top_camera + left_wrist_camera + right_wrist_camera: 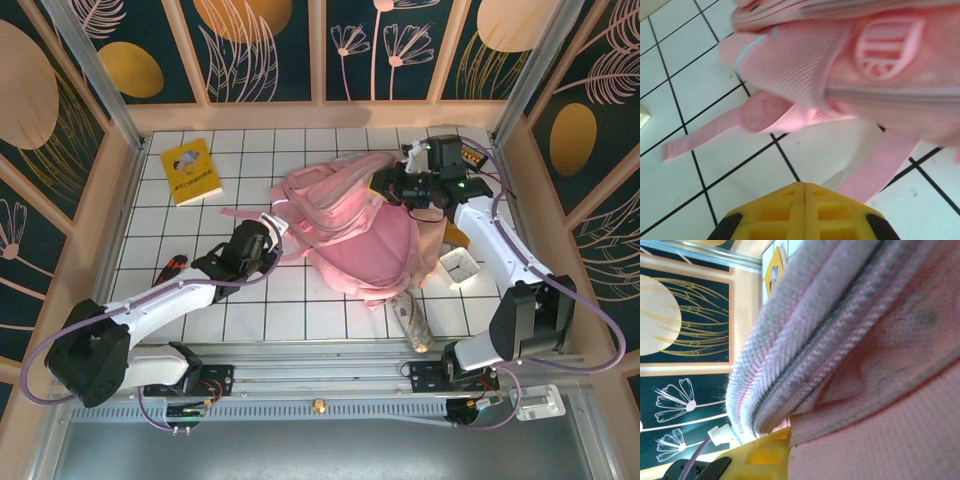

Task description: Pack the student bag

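Note:
The student bag, a soft pink backpack, lies flat in the middle of the tiled table. My right gripper is at its far right edge, shut on the fabric beside the zipper. In the right wrist view the zipper band runs across close up and one yellow finger shows under the pink cloth. My left gripper sits just left of the bag, above the tiles. Its yellow fingers are pressed together with nothing between them, and a pink strap lies just ahead to the right.
A yellow book lies at the back left. A small white container stands right of the bag, and a patterned pouch lies at its front corner. A small red and black item lies at the left. Wooden walls enclose the table.

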Robot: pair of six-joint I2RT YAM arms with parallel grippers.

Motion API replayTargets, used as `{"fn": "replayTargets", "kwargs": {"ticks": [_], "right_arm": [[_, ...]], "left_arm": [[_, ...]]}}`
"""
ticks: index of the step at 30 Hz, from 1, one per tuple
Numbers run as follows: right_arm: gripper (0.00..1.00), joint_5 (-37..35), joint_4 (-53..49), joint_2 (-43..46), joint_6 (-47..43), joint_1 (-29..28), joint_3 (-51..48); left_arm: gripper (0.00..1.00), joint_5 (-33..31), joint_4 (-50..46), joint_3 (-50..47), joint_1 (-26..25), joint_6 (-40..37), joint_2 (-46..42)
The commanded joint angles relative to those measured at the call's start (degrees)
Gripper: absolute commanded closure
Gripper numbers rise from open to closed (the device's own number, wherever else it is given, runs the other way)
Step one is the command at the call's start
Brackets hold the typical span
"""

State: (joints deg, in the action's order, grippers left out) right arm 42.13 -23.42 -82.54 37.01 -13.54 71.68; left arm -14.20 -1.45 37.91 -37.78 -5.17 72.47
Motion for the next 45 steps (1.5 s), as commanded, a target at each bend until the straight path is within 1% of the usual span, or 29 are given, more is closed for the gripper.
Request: {"fn": "replayTargets", "kwargs": {"ticks": [1, 2, 3, 4, 5, 6, 8, 9, 13, 17, 20, 24, 26, 28, 29, 31, 33, 35, 36, 38, 40, 42, 45], "right_arm": [[0.82, 2.52, 5.42, 3.22, -2.18, 0.66, -0.06], [0.7, 2.99, 5.74, 3.31, -2.05, 0.22, -0.37], [0.61, 2.52, 5.66, 3.56, -2.14, -0.17, -0.64], [0.55, 1.84, 5.49, 3.91, -2.33, -0.44, -0.84], [0.46, 1.22, 5.16, 4.13, -2.68, -0.54, -1.08], [0.41, 0.6, 4.68, 4.23, -3.01, -0.58, -1.2], [0.3, -1.37, 2.53, 4.28, -3.97, -0.51, -1.06], [0.29, -2.13, 1.78, 4.44, -4.3, -0.46, -1.17], [0.29, -5.02, 1.46, 8.06, -2.0, -1.62, -5.69], [0.29, -8.26, 7.76, 15.1, 5.46, -5.8, -17.17], [0.29, -10.84, 10.21, 19.19, 10.22, -9.11, -23.8], [0.26, -15.46, 5.98, 22.85, 11.48, -11.97, -27.07], [0.25, -16.9, 4.46, 24.25, 11.23, -12.37, -28.49], [0.25, -17.64, 5.28, 24.71, 11.74, -12.31, -30.15], [0.26, -17.84, 6.08, 24.63, 11.91, -12.31, -30.74], [0.32, -19.45, 7.26, 23.95, 11.89, -12.08, -31.0], [0.46, -19.67, 7.59, 23.24, 11.1, -10.85, -29.75], [0.61, -20.46, 6.01, 23.08, 9.28, -9.33, -27.38], [0.65, -20.56, 5.05, 22.9, 8.09, -8.29, -26.09], [0.68, -19.49, 3.02, 22.36, 6.07, -5.84, -23.73], [0.68, -18.32, 2.11, 22.12, 4.73, -3.96, -22.59], [0.68, -17.25, 2.1, 22.08, 4.31, -2.78, -22.3], [0.68, -15.64, 3.73, 22.23, 5.14, -2.61, -23.48]], "left_arm": [[1.0, 2.76, -0.68, 1.49, 0.05, 1.31, -0.66], [1.0, 4.82, 0.13, 1.23, 0.01, 2.31, -1.07], [0.81, 5.93, 0.48, 1.28, 0.03, 3.89, -1.19], [0.59, 8.1, 0.49, 1.5, -0.01, 5.12, -1.15], [0.41, 11.18, 0.64, 1.62, 0.01, 6.22, -0.97], [0.39, 13.27, 0.79, 1.8, 0.01, 7.32, -0.65], [0.38, 16.76, 1.4, 1.87, -0.02, 8.78, 0.32], [0.38, 16.96, 1.57, 1.85, -0.02, 9.35, 0.71], [0.37, 16.16, 2.6, 1.41, 0.03, 10.68, 1.67], [0.37, 18.61, 5.54, 0.17, 0.01, 12.0, 3.04], [0.39, 19.46, 6.64, -0.12, -0.02, 12.54, 4.9], [0.39, 19.74, 5.56, -0.14, 0.04, 11.47, 5.26], [0.38, 19.5, 3.94, 0.23, 0.05, 10.72, 5.69], [0.38, 18.56, 2.53, 0.86, -0.01, 10.7, 6.6], [0.38, 18.4, 1.82, 1.21, 0.03, 10.69, 7.03], [0.38, 18.4, 0.24, 2.2, 0.71, 11.13, 8.01], [0.4, 20.46, -0.79, 2.5, 0.95, 8.92, 8.04], [0.4, 21.16, -2.12, 2.24, 0.95, 5.21, 7.21], [0.41, 20.84, -3.12, 2.01, 0.95, 2.39, 6.55], [0.41, 20.66, -5.03, 1.66, 0.95, -4.55, 5.1], [0.41, 20.76, -5.93, 0.27, 0.91, -12.16, 3.09], [0.38, 21.07, -4.98, -1.47, 0.91, -18.16, 1.37], [0.3, 21.03, -1.91, -2.7, 0.88, -21.6, 0.98]]}}
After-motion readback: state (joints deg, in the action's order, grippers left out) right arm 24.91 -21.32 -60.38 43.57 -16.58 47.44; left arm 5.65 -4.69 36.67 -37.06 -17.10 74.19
